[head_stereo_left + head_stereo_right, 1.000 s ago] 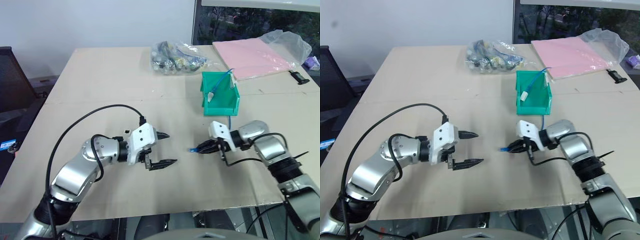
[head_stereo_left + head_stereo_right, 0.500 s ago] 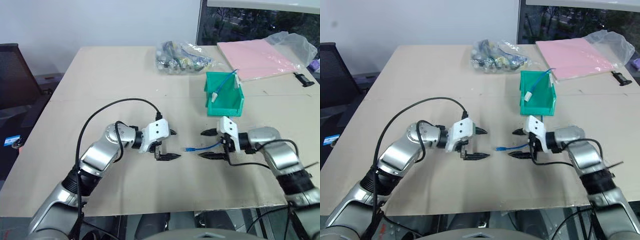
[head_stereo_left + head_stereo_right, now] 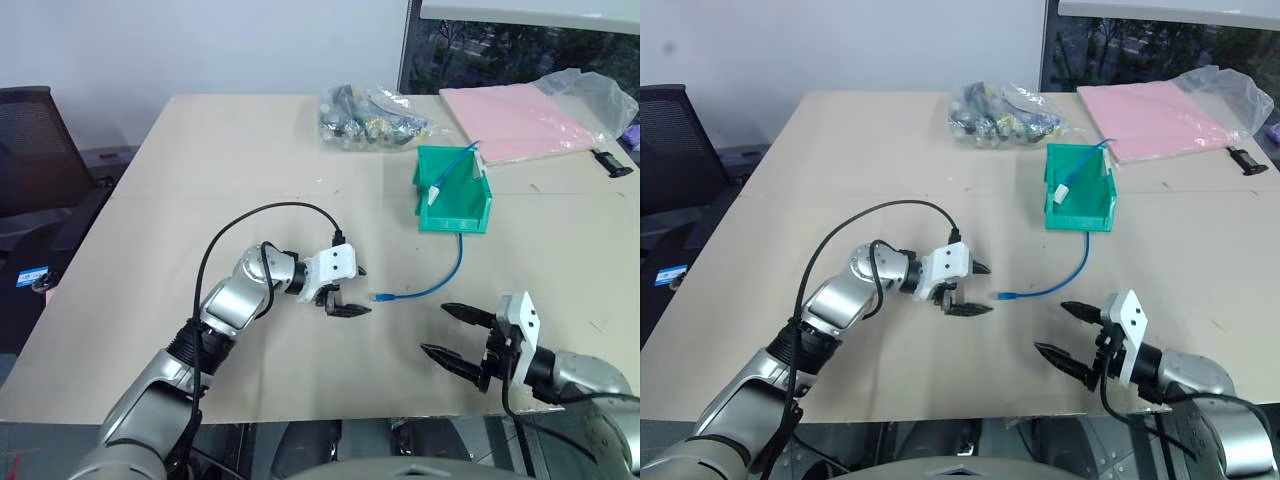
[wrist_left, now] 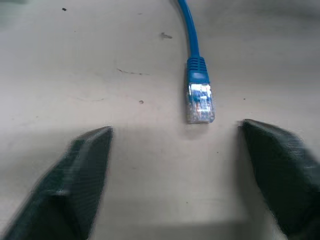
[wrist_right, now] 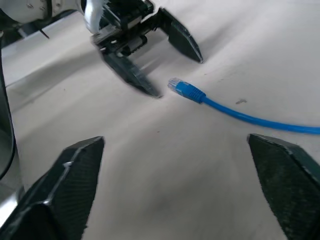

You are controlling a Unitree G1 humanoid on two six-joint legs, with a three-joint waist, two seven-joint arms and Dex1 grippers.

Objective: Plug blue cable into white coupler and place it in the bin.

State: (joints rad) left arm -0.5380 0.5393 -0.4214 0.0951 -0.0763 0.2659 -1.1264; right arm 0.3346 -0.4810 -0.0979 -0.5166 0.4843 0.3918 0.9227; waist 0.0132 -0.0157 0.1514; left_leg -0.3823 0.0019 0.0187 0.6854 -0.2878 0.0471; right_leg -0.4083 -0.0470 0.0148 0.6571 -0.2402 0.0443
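The blue cable (image 3: 440, 283) lies on the table, curving from the front of the green bin (image 3: 475, 215) to its clear plug (image 3: 378, 297). My left gripper (image 3: 363, 291) is open, low over the table just left of the plug. In the left wrist view the plug (image 4: 200, 102) lies just ahead of the black fingers (image 4: 80, 170), untouched. My right gripper (image 3: 435, 329) is open and empty near the table's front edge, well back from the cable. Inside the bin rests another blue cable with a white end piece (image 3: 431, 194). The white coupler is out of both wrist views.
A clear bag of bundled cables (image 3: 370, 105) sits at the back of the table. A pink sheet under clear plastic (image 3: 510, 118) lies back right, with a small black object (image 3: 610, 160) beside it. A black chair (image 3: 30, 130) stands at the left.
My right gripper opened, let go of the cable's plug end and pulled back toward the table's front edge. My left gripper moved right up to the plug and its fingers narrowed.
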